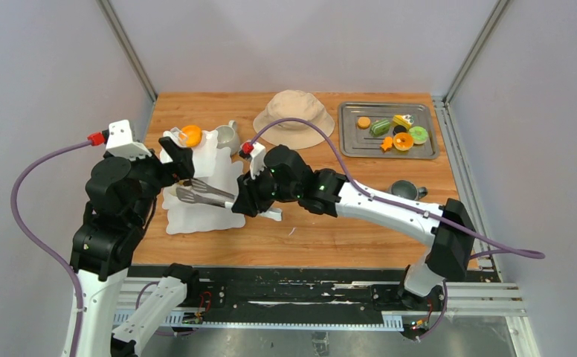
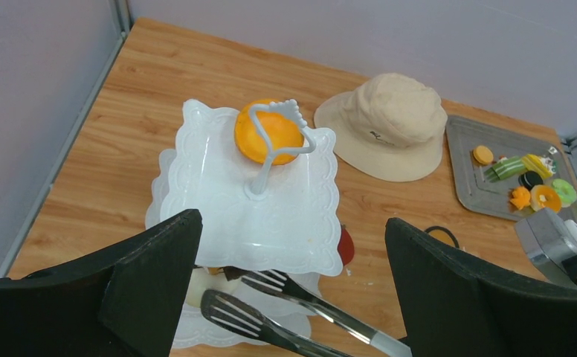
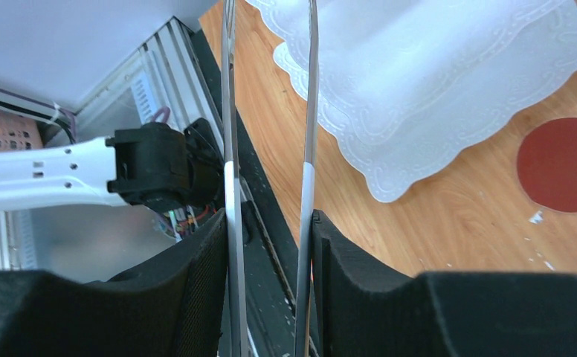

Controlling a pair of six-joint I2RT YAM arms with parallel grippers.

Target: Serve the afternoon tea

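1. Left gripper (image 2: 293, 230) hangs spread wide over the stand (image 1: 196, 216), holding nothing.
2. One orange pastry (image 1: 190, 134) sits on the top tier.
3. Right gripper (image 3: 267, 230) pinches the tongs (image 1: 204, 195), tips at a lower tier.
4. Looks like plenty left: most pastries (image 1: 393, 134) are over on the tray (image 1: 352, 149), far right.

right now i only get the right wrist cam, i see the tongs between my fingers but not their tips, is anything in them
observer: no, the tips of the tongs stand apart and empty, poking in at a lower tier of the stand, just below the near edge of its top tier.
operator: ok is there anything on the top tier
observer: one orange pastry, sitting behind the handle loop.
operator: and where is the left gripper
observer: the left gripper hangs open and empty over the near side of the stand, right above the tong tips.
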